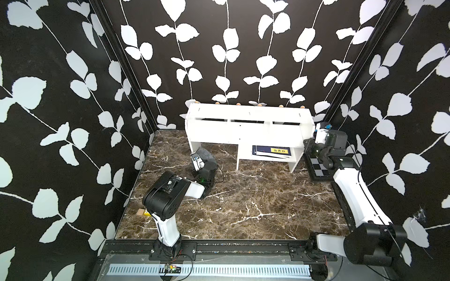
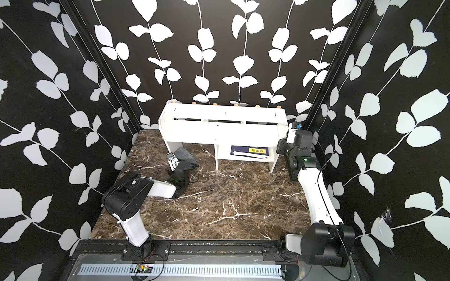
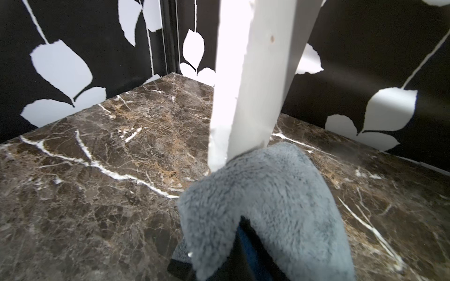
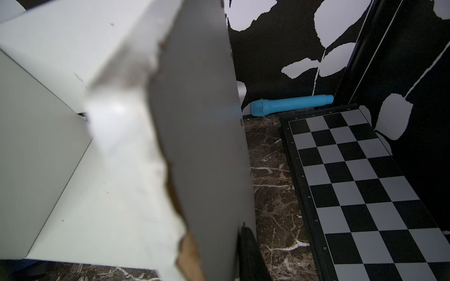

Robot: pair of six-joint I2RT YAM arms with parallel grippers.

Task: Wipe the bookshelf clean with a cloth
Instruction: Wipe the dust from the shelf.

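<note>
Fluffy grey cloth [image 3: 263, 206] sits closest, bunched in the left claw [image 1: 197, 158], which is shut tight on it. Its soft side presses on the bottom of the left leg of the bookshelf [image 1: 248, 126], low by the brown surface [image 1: 243, 194], so that part gets rubbed. At the other end, the right claw [image 1: 317, 131] is narrow and pinches the end board. I think it holds the bookshelf so the rubbing does not push it away.
</note>
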